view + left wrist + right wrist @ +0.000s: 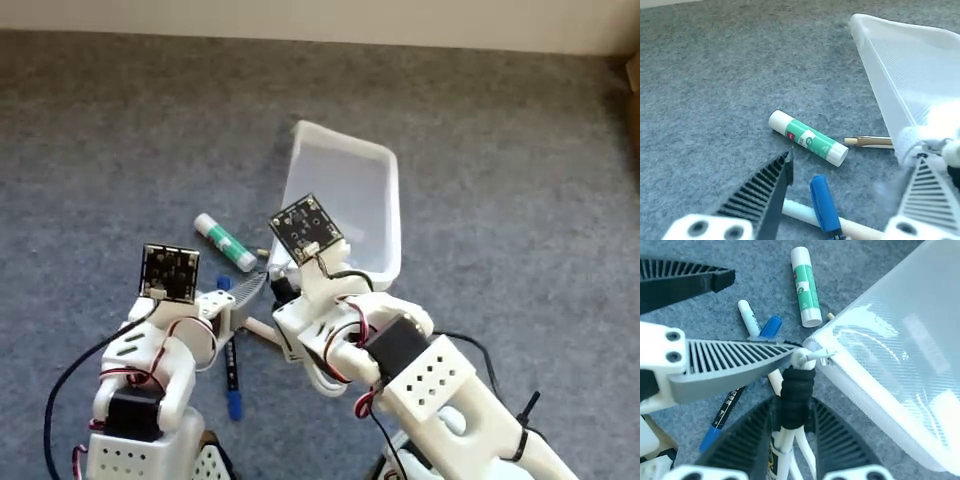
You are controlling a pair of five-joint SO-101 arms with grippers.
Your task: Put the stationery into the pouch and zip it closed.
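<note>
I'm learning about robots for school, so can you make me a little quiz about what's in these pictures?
1. True or false: the glue stick is inside the pouch.
2. What does the right pincer hold? A) the pouch's black-wrapped strap B) scissors C) an eraser
3. Fill the gap: the capped pen lying near the glue stick has a ____ cap.
Key: 1 false; 2 A; 3 blue.

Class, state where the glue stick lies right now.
In the high view the glue stick lies on the grey carpet, left of the translucent pouch, with the blue-capped marker close beside it.
</note>
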